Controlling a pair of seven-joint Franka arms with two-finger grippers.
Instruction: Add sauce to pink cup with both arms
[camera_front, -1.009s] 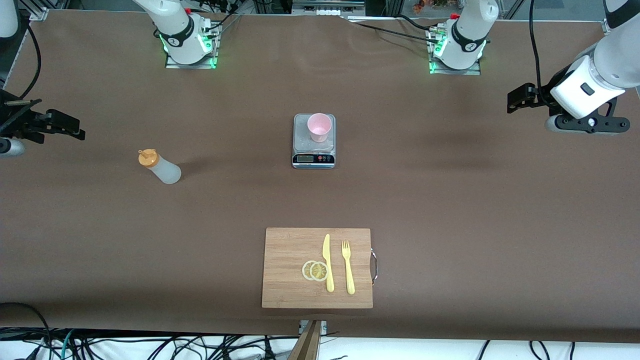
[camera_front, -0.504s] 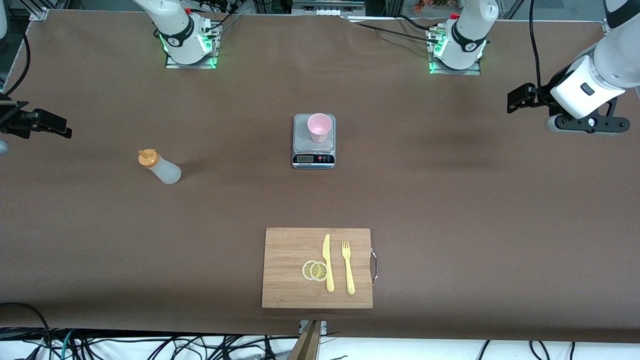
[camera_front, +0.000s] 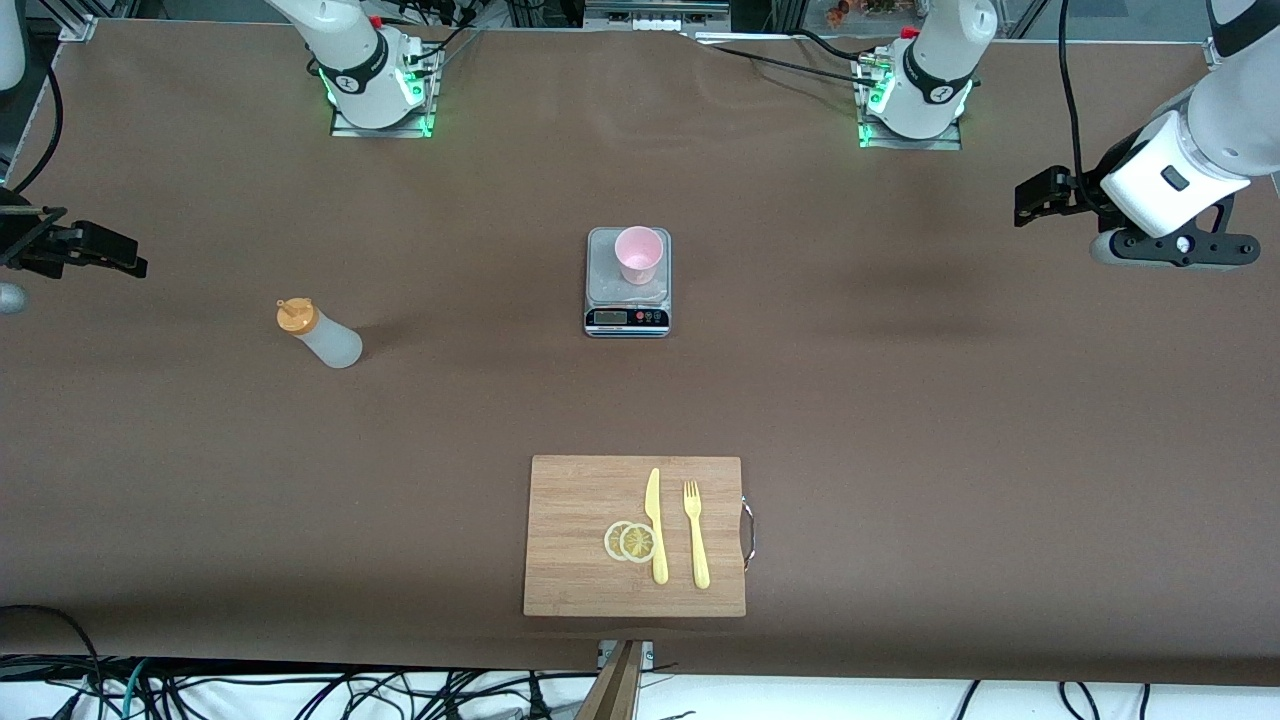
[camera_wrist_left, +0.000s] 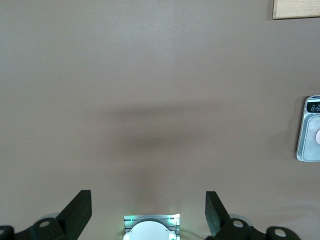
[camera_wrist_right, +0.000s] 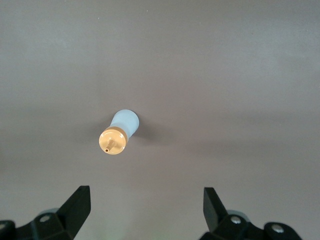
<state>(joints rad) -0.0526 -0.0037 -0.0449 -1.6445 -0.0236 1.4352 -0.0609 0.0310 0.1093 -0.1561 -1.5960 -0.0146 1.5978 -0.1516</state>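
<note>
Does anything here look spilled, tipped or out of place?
Nothing stands out. The bottle stands upright, capped, toward the right arm's end of the table. The cup sits upright on the scale. Knife, fork and lemon slices lie neatly on the board. No spills show.

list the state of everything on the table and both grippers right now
sauce bottle: upright on the table, orange cap on, not held
pink cup: upright on the scale, open top
scale: on the table, cup on its plate
cutting board: flat, near the front camera
knife, fork, lemon slices: lying on the board
right gripper: open, over the table near the sauce bottle
left gripper: open, empty, waiting at its end
</note>
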